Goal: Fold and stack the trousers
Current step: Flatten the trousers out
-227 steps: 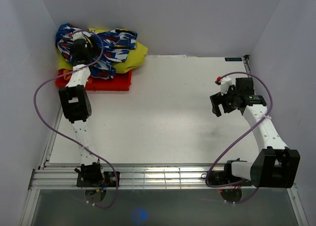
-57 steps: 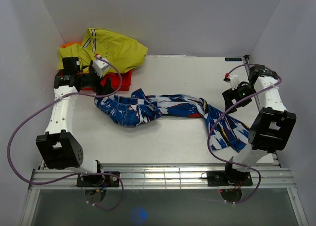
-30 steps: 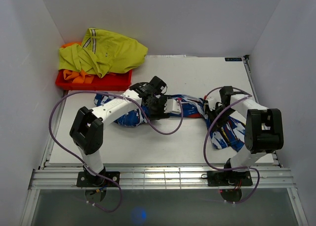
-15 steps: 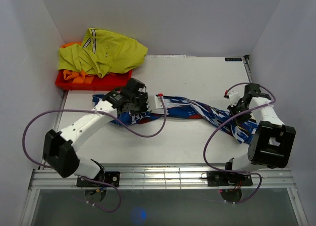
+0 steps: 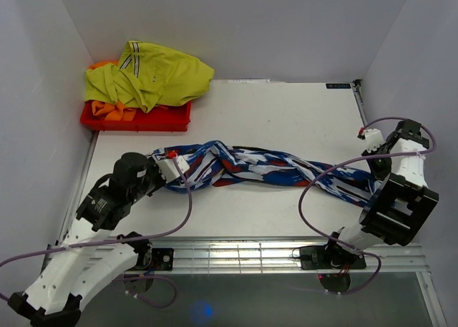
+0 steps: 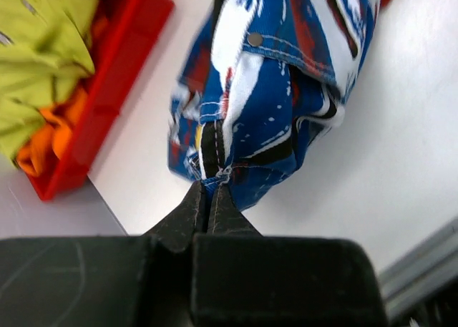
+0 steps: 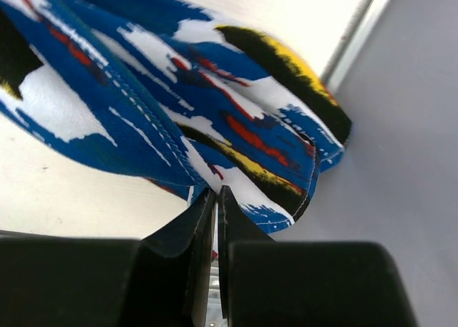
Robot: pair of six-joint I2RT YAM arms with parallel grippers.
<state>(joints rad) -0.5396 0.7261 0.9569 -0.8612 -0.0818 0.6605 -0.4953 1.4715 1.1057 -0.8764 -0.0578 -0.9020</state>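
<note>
The trousers (image 5: 265, 166), royal blue with white, red, black and yellow blotches, stretch as a twisted rope across the table from left to right. My left gripper (image 5: 163, 171) is shut on their left end, pinching a stitched seam edge (image 6: 215, 171) between its fingertips (image 6: 209, 191). At the table's right edge my right gripper (image 5: 373, 171) is shut on the other end, where a fold of cloth (image 7: 243, 141) hangs from its closed jaws (image 7: 215, 192). The trousers hang slightly lifted between the two grips.
A red tray (image 5: 136, 118) at the back left holds a yellow-green garment with dark stripes (image 5: 154, 76) and an orange garment (image 5: 114, 109). Purple cables loop from both arms over the table's front part. Walls close in on the left, back and right.
Both arms have pulled apart, the left toward the front left and the right to the table's right edge, drawing the trousers out long. The left gripper closed on the cloth within the last second.
</note>
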